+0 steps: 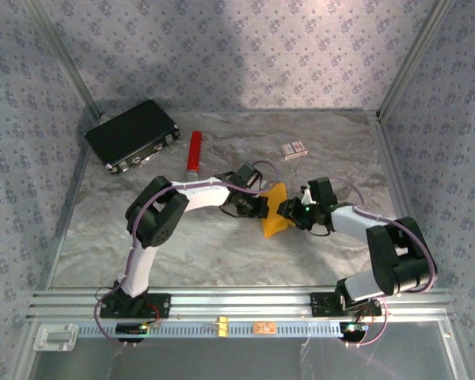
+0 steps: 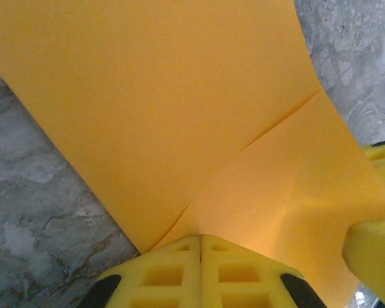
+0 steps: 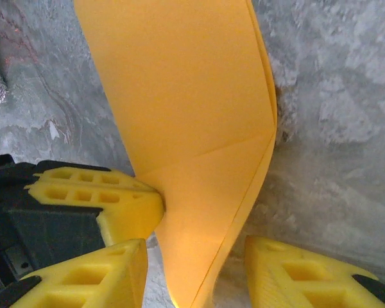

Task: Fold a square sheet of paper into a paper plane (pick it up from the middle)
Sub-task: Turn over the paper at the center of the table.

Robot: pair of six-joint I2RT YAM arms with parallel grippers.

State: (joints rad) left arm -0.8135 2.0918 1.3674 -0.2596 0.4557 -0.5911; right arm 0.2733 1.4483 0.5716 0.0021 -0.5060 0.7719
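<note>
The sheet of paper (image 1: 275, 212) is smooth, matte and orange-yellow. It stands up off the middle of the bench (image 1: 182, 245) between the two arms, partly folded. From the left wrist camera its broad face (image 2: 167, 96) is flat and unmarked, with a sharp crease running from the right edge down towards the grip and a softer dent below it. From the right wrist camera the paper (image 3: 186, 83) shows doubled layers along its right edge, and a straight fold line crosses it at mid-height.

The left pincer (image 2: 200, 240) is closed tight on the bottom of the sheet. Its yellow fingers, moulded with square hollow cells, press flat together with no gap. The top camera shows that pincer (image 1: 261, 207) against the paper's left side.

The right pincer (image 3: 196, 250) is parted, with one ribbed yellow finger on each side of the lower strip. A sliver of bench shows on both sides, so it grips nothing.

The bench top (image 3: 346, 115) is grey and mottled like marble (crinkled, almost foil-like, from above). At the back lie a black rectangular case (image 1: 133, 133), a red cylinder (image 1: 194, 150) and a small white-and-red box (image 1: 294, 149), all well apart from the paper.
</note>
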